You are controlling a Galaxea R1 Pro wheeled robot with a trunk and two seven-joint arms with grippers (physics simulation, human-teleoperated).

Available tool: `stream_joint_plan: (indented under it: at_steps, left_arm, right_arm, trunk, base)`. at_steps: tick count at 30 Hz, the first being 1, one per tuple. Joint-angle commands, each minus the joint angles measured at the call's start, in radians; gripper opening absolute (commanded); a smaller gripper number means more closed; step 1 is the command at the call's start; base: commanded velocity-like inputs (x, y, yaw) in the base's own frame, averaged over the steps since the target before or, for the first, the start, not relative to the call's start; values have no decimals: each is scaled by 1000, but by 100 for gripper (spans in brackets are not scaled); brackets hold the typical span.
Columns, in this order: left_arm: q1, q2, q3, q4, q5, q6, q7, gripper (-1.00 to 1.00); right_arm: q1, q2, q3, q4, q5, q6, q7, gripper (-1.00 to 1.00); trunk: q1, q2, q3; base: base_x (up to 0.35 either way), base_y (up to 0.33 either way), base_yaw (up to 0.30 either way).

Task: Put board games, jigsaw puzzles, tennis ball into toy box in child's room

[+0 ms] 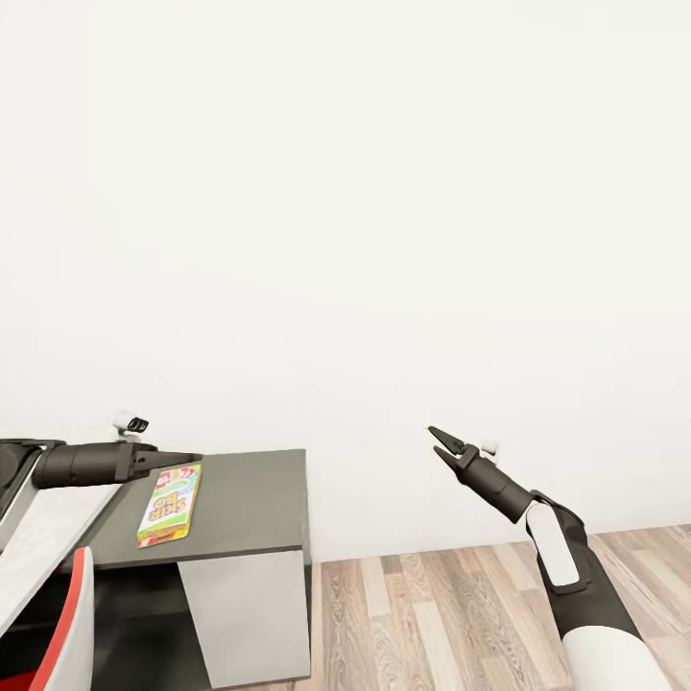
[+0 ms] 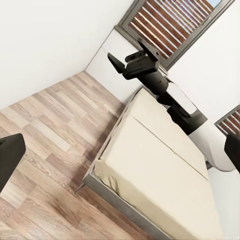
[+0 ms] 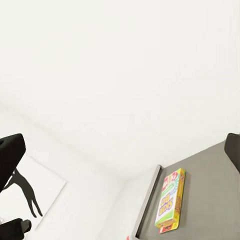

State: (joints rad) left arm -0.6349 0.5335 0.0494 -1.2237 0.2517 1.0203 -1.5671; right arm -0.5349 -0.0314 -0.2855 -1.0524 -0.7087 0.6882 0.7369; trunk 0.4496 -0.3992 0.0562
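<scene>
White wall (image 1: pixel 345 192) up front, wood floor (image 1: pixel 441 614) below; bed (image 2: pixel 160 170) w/ bare beige mattress stands on that floor. Dark grey bench (image 1: pixel 250 504) at lower left carries one bright flat game box (image 1: pixel 170 504), lying near its left part, just beside the left gripper (image 1: pixel 187 459), whose state I can't tell. Right gripper (image 1: pixel 440 441) hangs released over the floor, well apart from the bench, grasping nothing.

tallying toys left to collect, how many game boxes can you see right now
1: a colourful game box lying flat on the dark grey desk, near its wall-side edge. Others may be out of frame.
</scene>
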Motion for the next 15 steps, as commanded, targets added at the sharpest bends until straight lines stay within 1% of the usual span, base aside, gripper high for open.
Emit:
stream_joint_plan:
  at_steps: [1, 6, 7, 8, 10, 11, 13, 14, 15]
  left_arm:
    - [0, 0, 0, 0, 0, 11, -4, 100]
    - [0, 0, -1, 1, 0, 11, -4, 100]
    - [0, 0, -1, 1, 0, 10, -4, 100]
    - [0, 0, -1, 1, 0, 10, -4, 100]
    - [0, 0, -2, 1, 0, 10, -4, 100]
    - [0, 0, -2, 1, 0, 10, -4, 100]
    - [0, 0, -3, 6, 0, 10, -4, 100]
    - [0, 0, -3, 8, 0, 10, -4, 100]
    - [0, 0, -3, 12, 0, 9, -4, 100]
  right_arm:
    - [0, 0, -1, 0, -3, 6, -1, 100]
    - [0, 2, 3, 0, 0, -5, -11, 100]
    - [0, 2, 5, 1, 2, -19, -61, 100]
    - [0, 3, 6, 1, 3, -19, -72, 100]
    - [0, 2, 7, 2, 3, -21, -120, 100]
    - [-1, 2, 7, 3, 3, -21, -134, 100]
    - [-1, 2, 9, 23, 3, -22, -194, 100]
    - [-1, 2, 9, 33, 4, -22, -213, 100]
    - [0, 2, 9, 54, 4, -21, -253, 100]
  trunk:
    - [0, -1, 0]
    - [0, -1, 0]
    - [0, -1, 0]
    - [0, -1, 0]
    - [0, -1, 0]
    - [0, -1, 0]
    - [0, -1, 0]
    - [0, -1, 0]
    - [0, -1, 0]
  base:
    - [0, 0, -21]
    - [0, 0, -7]
    - [0, 0, 0]
    - [0, 0, 0]
    - [0, 0, 0]
    - [0, 0, 0]
    - [0, 0, 0]
    - [0, 0, 0]
    - [0, 0, 0]
